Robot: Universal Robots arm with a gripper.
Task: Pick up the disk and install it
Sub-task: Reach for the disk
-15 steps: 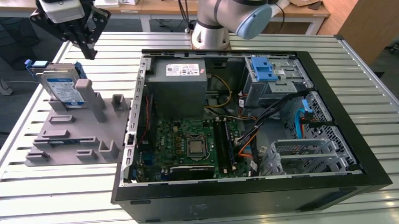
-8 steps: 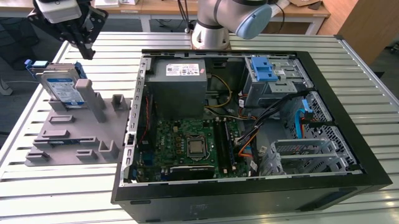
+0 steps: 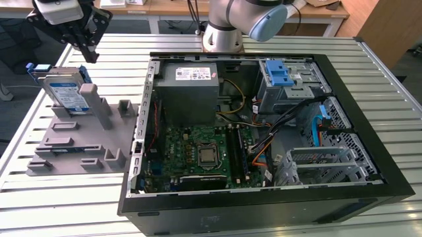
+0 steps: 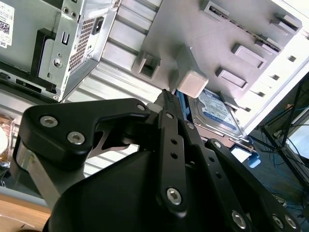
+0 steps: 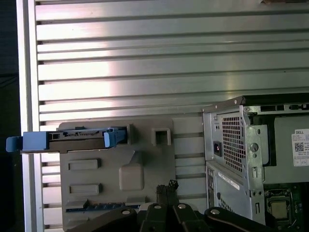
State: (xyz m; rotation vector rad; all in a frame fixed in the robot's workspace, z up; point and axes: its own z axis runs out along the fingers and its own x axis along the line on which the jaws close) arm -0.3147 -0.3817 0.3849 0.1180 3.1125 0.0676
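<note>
Exterior view, from its left: disk (image 3: 68, 95) is standing on edge in grey holder (image 3: 72, 148) on slatted surface (image 3: 59, 197). Arm (image 3: 228, 29) is reaching over, jaws pointing down, clenched empty, hovering just above disk without touching. Open computer case (image 3: 264, 128) is lying rightward.

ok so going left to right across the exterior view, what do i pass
disk → power supply → blue bracket → blue cable
</note>
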